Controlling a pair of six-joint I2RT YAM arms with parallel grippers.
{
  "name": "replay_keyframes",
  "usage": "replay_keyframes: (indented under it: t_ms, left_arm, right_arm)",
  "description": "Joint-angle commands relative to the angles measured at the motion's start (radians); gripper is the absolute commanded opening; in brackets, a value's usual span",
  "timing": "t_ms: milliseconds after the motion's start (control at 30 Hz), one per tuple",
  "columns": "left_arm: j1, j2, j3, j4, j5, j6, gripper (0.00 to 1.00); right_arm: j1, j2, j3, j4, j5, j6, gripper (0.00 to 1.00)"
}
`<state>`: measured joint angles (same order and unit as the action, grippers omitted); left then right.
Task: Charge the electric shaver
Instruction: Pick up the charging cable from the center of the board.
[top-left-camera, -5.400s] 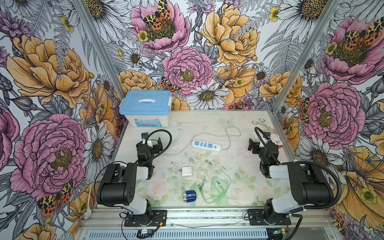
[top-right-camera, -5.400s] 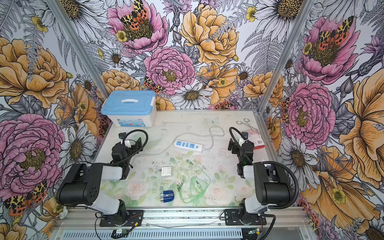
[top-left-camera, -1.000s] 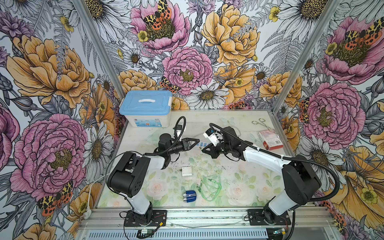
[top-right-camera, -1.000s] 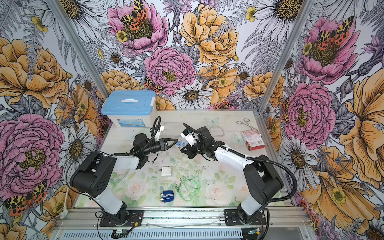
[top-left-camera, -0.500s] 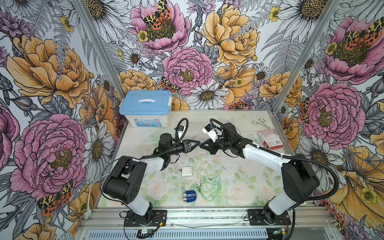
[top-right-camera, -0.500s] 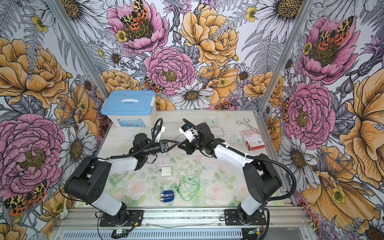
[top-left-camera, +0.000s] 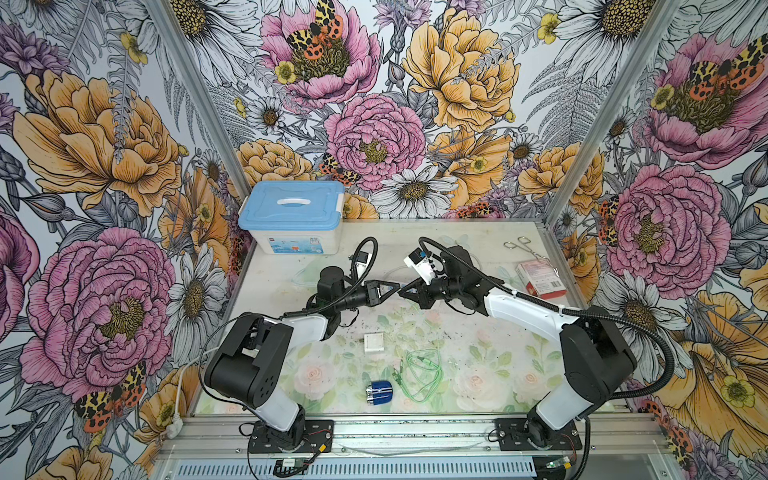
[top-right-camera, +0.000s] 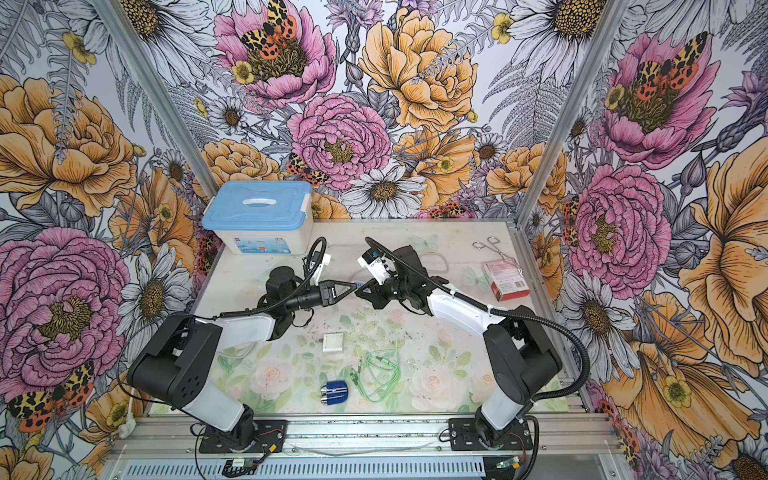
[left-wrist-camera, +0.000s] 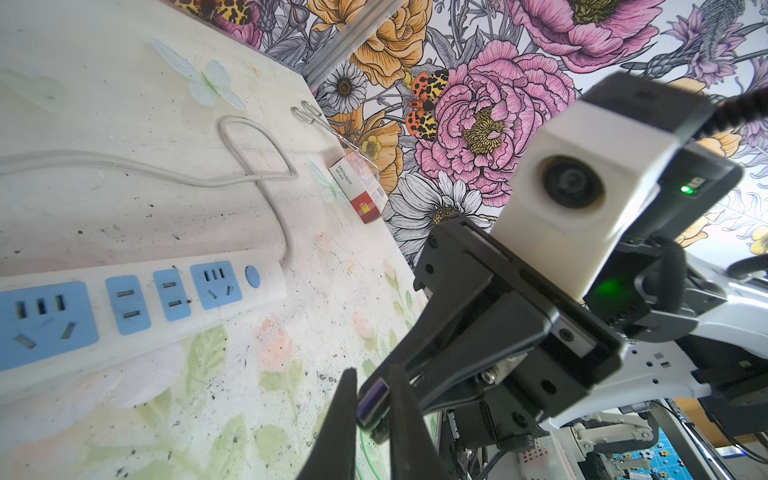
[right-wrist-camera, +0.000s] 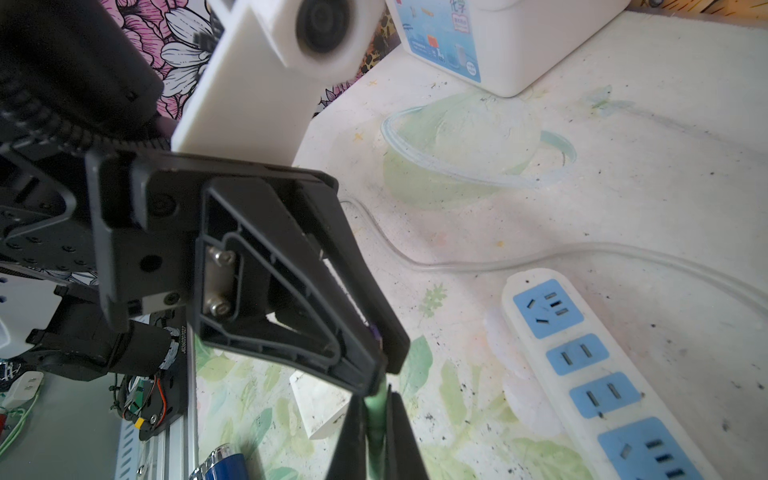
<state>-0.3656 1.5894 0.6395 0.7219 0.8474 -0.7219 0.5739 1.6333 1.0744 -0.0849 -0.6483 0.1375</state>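
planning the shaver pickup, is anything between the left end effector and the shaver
The white cube charger lies between the left end effector and the electric shaver; the green cable coils just beside the shaver.

Both top views sit high over the front edge, tilted down at the whole table (top-left-camera: 395, 232), and give almost the same picture. The wrist cams are way closer, low over the tabletop and staring at each other: the left one sees the right wrist camera (left-wrist-camera: 569, 183), the right one sees the left wrist camera (right-wrist-camera: 320, 18). Both catch the power strip (left-wrist-camera: 124, 307).

Left tool (top-left-camera: 396, 286), right tool (top-left-camera: 402, 292) tip-to-tip — both pinched (arms outstretched).
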Motion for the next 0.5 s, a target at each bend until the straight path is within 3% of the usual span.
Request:
replay_keyframes:
  t_ms: [0, 333, 467]
  left_arm:
    - [-0.006, -0.013, 0.006, -0.011, 0.010, 0.033, 0.00]
    - [-0.006, -0.018, 0.000, -0.012, 0.010, 0.036, 0.00]
    - [-0.003, -0.021, -0.003, -0.012, 0.013, 0.038, 0.00]
  right_arm:
    - [-0.008, 0.015, 0.015, 0.039, -0.019, -0.006, 0.00]
    - [-0.012, 0.018, -0.004, 0.051, -0.019, 0.007, 0.00]
    - [-0.017, 0.013, -0.017, 0.072, -0.027, 0.020, 0.10]
